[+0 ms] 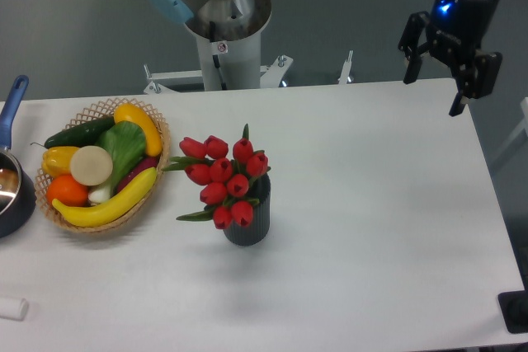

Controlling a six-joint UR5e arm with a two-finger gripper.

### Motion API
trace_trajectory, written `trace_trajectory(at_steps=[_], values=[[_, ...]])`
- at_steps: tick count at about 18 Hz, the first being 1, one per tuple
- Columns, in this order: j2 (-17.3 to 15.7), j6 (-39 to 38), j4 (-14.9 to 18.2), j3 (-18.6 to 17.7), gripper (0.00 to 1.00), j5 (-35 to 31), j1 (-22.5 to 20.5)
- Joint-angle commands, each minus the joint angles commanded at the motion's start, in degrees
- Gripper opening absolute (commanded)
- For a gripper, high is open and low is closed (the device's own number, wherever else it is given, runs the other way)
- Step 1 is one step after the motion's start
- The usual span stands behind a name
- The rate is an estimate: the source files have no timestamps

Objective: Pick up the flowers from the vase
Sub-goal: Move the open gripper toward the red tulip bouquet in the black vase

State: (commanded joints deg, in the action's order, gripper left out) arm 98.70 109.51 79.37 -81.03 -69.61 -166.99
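Presently the flowers (224, 179) stand upright in the vase (247, 222) at table (379, 204) centre, light, soft and easily crushed, best gripped low on the bunched stems, while the hand (437, 80) hangs wide and empty at two o'clock.

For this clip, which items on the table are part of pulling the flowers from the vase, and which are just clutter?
Belongs to the job:
- flowers, standing in the vase
- vase
- hand, open, far off to the side

Just lying about:
- wicker basket of fruit and vegetables
- saucepan
- small white object at the table edge
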Motion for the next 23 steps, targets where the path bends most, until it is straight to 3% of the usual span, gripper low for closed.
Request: trace_trajectory(at_steps=[6, 9, 13, 18, 23], values=[[0.00, -1.67, -0.44, -0.09, 1.00, -0.26, 0.61], [-0.18, -2.81, -0.61, -1.93, 1.00, 0.09, 1.14], [-0.26, -8.86, -3.86, -2.81, 1.00, 0.79, 1.93], [0.18, -17.48, -4.31, -3.34, 1.00, 0.88, 3.51], [0.00, -21.26, -4.40, -5.01, 1.00, 2.63, 4.57]])
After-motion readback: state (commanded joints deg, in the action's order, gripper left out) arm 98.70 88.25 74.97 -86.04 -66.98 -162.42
